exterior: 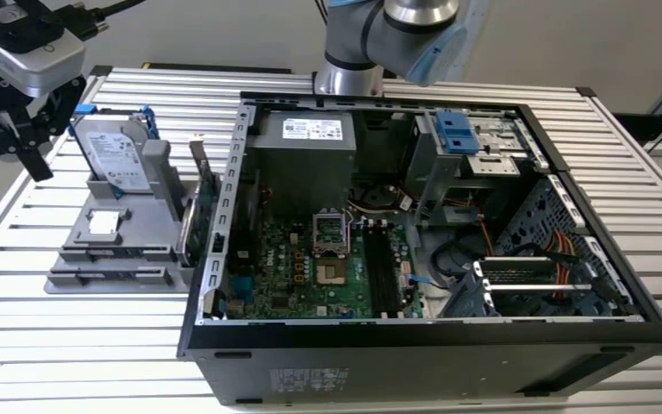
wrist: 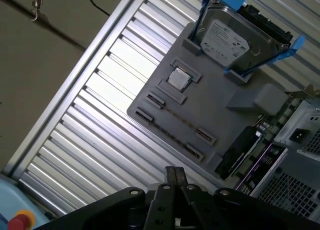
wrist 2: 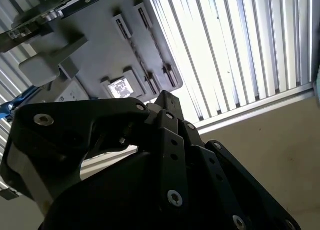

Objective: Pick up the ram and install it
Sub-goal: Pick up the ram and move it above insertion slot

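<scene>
Exterior view: the gripper (exterior: 30, 153) hangs at the exterior view's left, high over the near edge of the grey holder (exterior: 101, 228). The ram (exterior: 118, 252) stands on edge in a holder slot, beside the open case (exterior: 423, 354).

Second wrist view: the gripper (wrist 2: 165, 97) is above the holder (wrist 2: 100, 49).

First wrist view: the gripper (wrist: 175, 177) is closed, tips together, holding nothing. The ram (wrist: 180, 119) sits in its slot, near the drive (wrist: 227, 39).
</scene>
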Motion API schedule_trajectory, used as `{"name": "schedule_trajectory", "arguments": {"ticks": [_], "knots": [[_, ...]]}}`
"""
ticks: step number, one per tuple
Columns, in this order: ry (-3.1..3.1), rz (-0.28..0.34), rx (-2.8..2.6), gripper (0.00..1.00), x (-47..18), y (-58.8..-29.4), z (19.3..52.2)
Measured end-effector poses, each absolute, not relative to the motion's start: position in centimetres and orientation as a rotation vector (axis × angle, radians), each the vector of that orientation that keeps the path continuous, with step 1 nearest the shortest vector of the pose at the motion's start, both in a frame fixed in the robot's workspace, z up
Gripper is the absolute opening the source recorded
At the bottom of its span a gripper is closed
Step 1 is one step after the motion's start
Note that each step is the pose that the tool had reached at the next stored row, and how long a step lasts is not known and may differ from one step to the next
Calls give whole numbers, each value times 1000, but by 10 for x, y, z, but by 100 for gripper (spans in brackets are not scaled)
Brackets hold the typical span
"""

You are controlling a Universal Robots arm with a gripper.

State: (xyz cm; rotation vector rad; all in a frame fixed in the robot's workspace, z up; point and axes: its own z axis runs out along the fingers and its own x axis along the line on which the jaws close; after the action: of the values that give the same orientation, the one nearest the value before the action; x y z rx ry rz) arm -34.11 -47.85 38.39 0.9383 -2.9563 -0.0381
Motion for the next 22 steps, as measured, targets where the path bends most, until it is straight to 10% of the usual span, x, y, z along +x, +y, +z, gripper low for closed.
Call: {"name": "schedule_trajectory", "arguments": {"ticks": [22], "knots": [[-2933,-28,1002,0,-341,-477,384]]}}
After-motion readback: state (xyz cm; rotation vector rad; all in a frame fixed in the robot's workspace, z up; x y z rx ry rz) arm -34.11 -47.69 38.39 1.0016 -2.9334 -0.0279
